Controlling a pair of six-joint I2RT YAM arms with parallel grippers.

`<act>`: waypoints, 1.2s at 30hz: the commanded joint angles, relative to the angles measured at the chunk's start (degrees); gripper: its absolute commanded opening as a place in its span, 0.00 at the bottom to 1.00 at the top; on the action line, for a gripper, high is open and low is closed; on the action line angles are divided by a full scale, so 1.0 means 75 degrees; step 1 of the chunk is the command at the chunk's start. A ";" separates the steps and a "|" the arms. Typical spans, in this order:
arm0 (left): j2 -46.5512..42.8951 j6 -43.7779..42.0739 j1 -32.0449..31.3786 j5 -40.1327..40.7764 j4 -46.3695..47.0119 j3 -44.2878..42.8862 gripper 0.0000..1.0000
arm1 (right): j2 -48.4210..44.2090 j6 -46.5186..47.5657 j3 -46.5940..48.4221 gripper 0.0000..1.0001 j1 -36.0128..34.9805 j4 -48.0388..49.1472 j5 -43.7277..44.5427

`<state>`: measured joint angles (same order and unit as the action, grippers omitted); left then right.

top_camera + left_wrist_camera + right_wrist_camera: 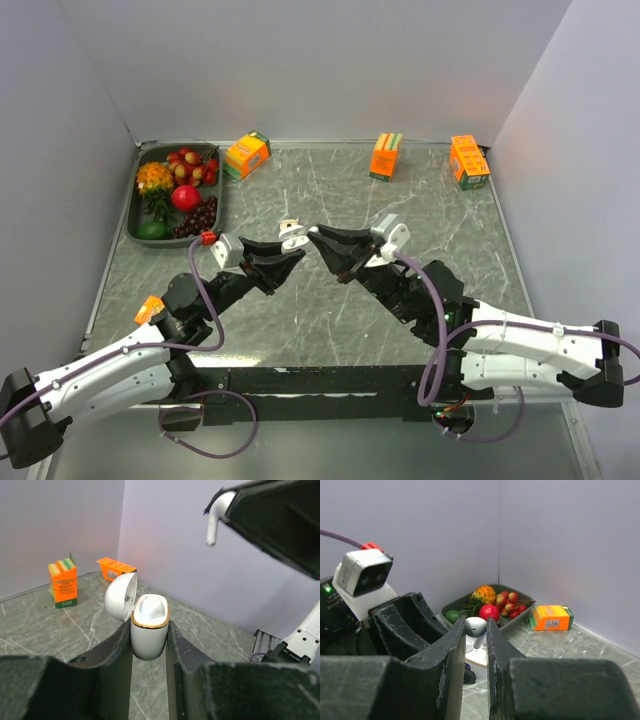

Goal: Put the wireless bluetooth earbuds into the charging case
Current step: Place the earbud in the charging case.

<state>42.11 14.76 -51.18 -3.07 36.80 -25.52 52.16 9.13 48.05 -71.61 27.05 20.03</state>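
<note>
Over the marbled counter (400,200), the left gripper (290,254) has its jaws clamped on the white charging case (149,642), lid flipped open, while the right gripper (320,241) pinches an earbud (216,517) in its jaws near the case, not touching.

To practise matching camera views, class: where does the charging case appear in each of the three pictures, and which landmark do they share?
Top external: charging case near picture centre, at the left tool's tip.
Left wrist: lower centre, lid open, clamped in the left tool.
Right wrist: low centre, partly hidden by the right tool, beneath the earbud.
Shared landmark: the right tool, which grips the earbud, shows in all three.
</note>
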 commanded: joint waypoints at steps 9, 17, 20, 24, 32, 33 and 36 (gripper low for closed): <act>-0.0317 -0.0199 -0.0008 -0.0504 0.1105 0.0273 0.01 | 0.0287 -0.0057 -0.0196 0.00 -0.0190 0.0542 -0.0034; -0.0247 -0.0211 0.0003 -0.0610 0.1129 0.0238 0.01 | 0.0416 -0.0068 -0.0138 0.00 -0.0201 0.0507 0.0001; -0.0236 -0.0188 -0.0008 -0.0598 0.1129 0.0250 0.01 | 0.0498 -0.0103 -0.0149 0.00 -0.0201 0.0472 0.0013; -0.0224 -0.0152 -0.0008 -0.0598 0.1152 0.0262 0.01 | 0.0545 -0.0173 -0.0161 0.00 -0.0201 0.0437 0.0071; -0.0270 -0.0117 0.0003 -0.0598 0.1082 0.0238 0.01 | 0.0639 -0.0139 -0.0091 0.00 -0.0190 0.0390 0.0200; -0.0282 -0.0117 0.0003 -0.0598 0.1082 0.0250 0.01 | 0.0650 -0.0127 -0.0102 0.00 -0.0201 0.0378 0.0223; -0.0329 -0.0105 -0.0008 -0.0575 0.1059 0.0262 0.01 | 0.0674 -0.0115 -0.0079 0.00 -0.0201 0.0331 0.0294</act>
<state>40.47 14.22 -51.18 -6.72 42.00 -23.35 57.08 8.47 46.50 -72.77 28.32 20.64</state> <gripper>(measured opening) 0.304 0.233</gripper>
